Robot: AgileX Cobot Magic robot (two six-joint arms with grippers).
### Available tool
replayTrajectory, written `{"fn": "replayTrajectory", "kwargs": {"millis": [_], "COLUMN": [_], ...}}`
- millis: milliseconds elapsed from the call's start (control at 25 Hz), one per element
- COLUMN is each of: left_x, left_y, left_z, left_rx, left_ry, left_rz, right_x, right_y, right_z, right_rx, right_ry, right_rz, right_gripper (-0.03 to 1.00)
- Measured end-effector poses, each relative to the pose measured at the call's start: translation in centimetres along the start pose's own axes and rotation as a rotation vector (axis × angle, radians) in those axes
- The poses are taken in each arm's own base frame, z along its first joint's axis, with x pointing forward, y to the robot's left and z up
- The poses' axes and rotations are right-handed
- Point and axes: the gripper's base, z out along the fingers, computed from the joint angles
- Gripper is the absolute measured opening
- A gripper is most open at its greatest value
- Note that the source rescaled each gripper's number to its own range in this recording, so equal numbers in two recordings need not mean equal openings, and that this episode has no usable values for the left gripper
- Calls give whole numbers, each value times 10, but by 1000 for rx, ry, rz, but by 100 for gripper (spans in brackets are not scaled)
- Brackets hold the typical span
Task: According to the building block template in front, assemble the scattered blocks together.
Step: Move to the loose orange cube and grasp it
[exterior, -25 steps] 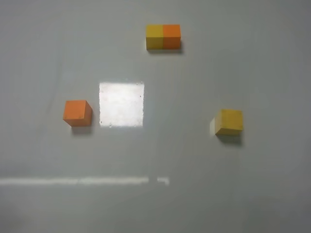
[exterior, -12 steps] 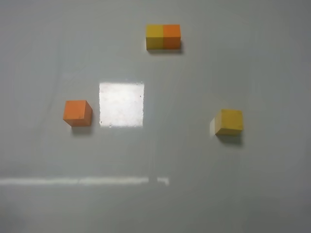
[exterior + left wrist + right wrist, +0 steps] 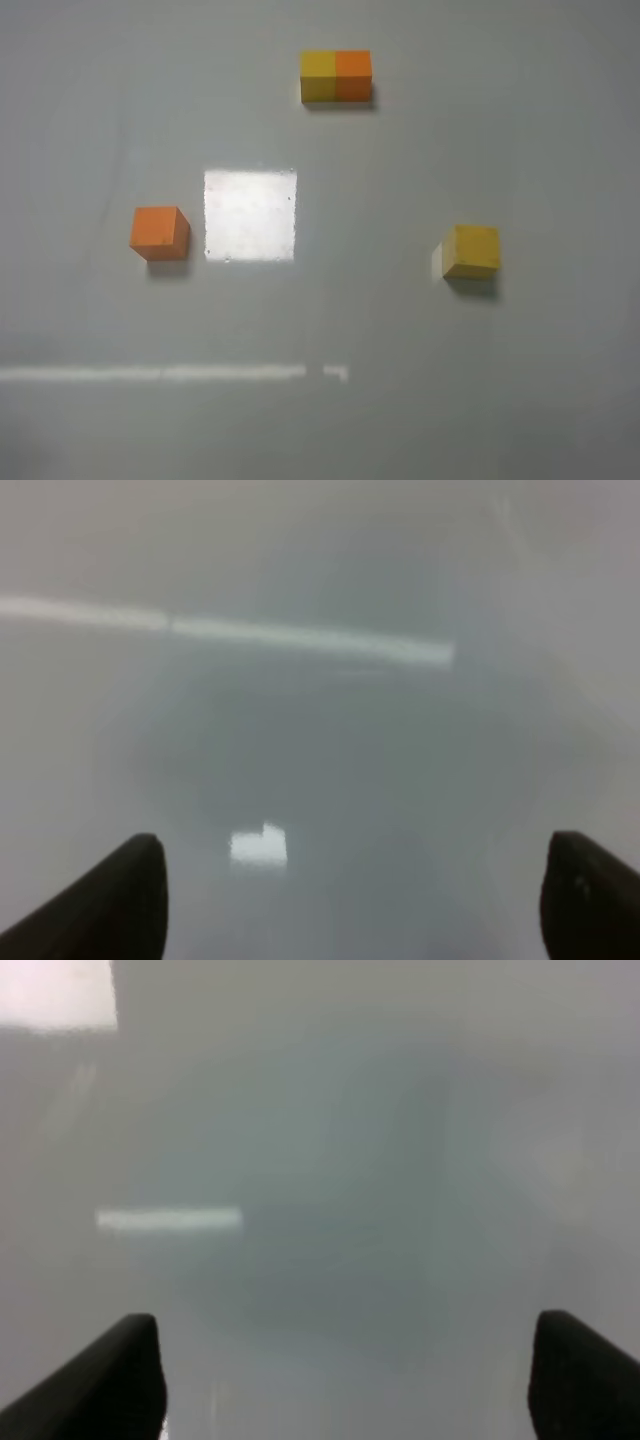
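1. A glossy grey tabletop (image 3: 560,400) is filling the whole overhead view. A square glare patch (image 3: 250,215) is shining near its centre, and a thin light streak (image 3: 170,373) is running across toward 6 o'clock.
2. My left gripper (image 3: 355,900) is facing bare grey surface with its jaws spread wide and nothing between them. My right gripper (image 3: 350,1375) is standing just as wide and just as empty.
3. Both wrist views are coming through blurred. The frame edges are cutting my dark fingertips (image 3: 120,900) down to their ends, so I cannot tell how high I am hanging.
4. The building block template (image 3: 336,76) is lying at 12 o'clock of the overhead view. Its long axis is running from 9 to 3 o'clock, with the yellow half toward 9 and the orange half toward 3.
5. The orange cube (image 3: 159,232) is sitting at 9 o'clock, just beside the glare patch. The yellow cube (image 3: 471,251) is sitting well apart at 3 o'clock, showing its pale cream side toward 9.
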Motion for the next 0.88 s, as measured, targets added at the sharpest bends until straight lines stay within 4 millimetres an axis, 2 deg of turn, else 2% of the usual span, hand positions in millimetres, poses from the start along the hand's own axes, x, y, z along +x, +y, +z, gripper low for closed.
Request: {"fn": "replayTrajectory", "kwargs": {"millis": [440, 600, 760, 880], "left_x": [0, 0, 0, 0], "left_y": [0, 0, 0, 0], "left_z": [0, 0, 0, 0], "left_rx": [0, 0, 0, 0], "left_ry": [0, 0, 0, 0], "left_rz": [0, 0, 0, 0], "right_x": [0, -2, -27, -59], "right_y": [0, 1, 6, 7], "right_z": [0, -1, -1, -1], "right_rx": [0, -9, -93, -156], "right_ry": [0, -14, -18, -42], "right_rz": [0, -60, -189, -329], "right_gripper": [69, 69, 70, 80]}}
